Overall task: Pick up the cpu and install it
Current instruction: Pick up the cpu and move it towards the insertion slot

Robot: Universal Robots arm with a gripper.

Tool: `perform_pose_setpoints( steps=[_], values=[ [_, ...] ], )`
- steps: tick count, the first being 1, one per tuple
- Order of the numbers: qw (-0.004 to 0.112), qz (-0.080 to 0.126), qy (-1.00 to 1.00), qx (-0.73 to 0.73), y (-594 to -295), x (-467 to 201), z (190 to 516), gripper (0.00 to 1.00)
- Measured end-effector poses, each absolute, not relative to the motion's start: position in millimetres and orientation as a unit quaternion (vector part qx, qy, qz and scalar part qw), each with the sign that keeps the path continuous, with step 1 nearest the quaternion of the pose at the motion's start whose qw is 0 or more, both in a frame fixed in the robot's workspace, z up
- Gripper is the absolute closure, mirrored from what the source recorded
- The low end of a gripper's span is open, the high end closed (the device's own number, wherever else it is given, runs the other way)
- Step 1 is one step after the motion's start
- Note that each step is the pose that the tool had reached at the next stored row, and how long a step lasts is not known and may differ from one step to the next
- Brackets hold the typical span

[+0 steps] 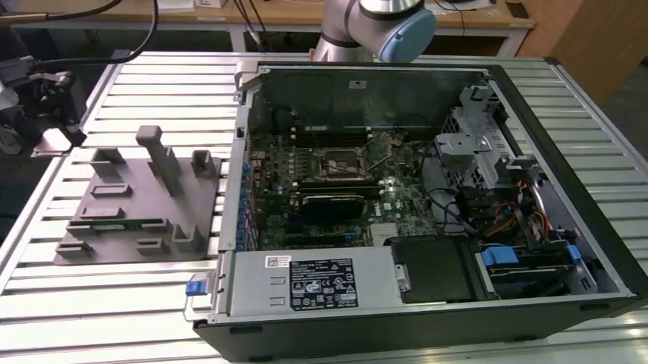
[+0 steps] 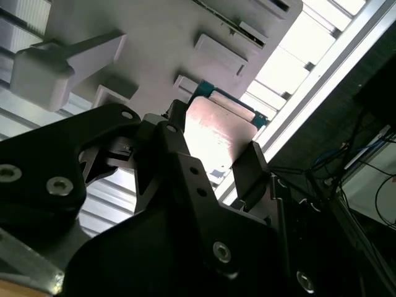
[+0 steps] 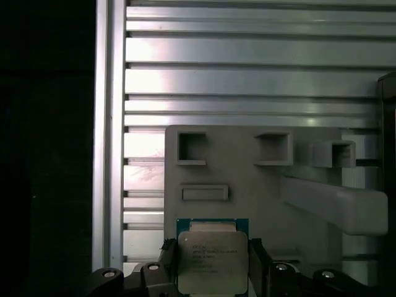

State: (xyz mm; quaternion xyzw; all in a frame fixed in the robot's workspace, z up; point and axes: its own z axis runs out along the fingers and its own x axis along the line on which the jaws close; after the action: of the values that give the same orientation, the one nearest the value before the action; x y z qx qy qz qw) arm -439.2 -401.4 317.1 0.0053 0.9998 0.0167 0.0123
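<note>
In both wrist views the cpu (image 3: 212, 258) (image 2: 218, 130), a flat square chip with a pale metal top and green border, sits clamped between the black fingers (image 3: 257, 267). My gripper (image 3: 212, 272) (image 2: 218, 162) is shut on it. It hangs well above the grey tray (image 3: 247, 179) (image 2: 154, 37), whose pockets look small below it. In the exterior view the tray (image 1: 111, 227) lies on the slatted table at that view's left. The open computer case holds the motherboard socket (image 1: 339, 161) near the board's middle.
A thin green memory stick (image 1: 132, 223) lies in the tray among upright grey posts (image 1: 162, 155). The arm's base (image 1: 375, 26) stands behind the case. Drive cages and cables (image 1: 506, 205) fill the case's right side, with a power supply (image 1: 303, 280) at the front.
</note>
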Motion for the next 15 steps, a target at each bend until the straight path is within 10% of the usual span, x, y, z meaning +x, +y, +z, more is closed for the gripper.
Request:
perform_pose_setpoints(
  steps=[15],
  values=[
    [0.014, 0.017, 1.0, 0.005, -401, -439, 352, 0.46]
  ],
)
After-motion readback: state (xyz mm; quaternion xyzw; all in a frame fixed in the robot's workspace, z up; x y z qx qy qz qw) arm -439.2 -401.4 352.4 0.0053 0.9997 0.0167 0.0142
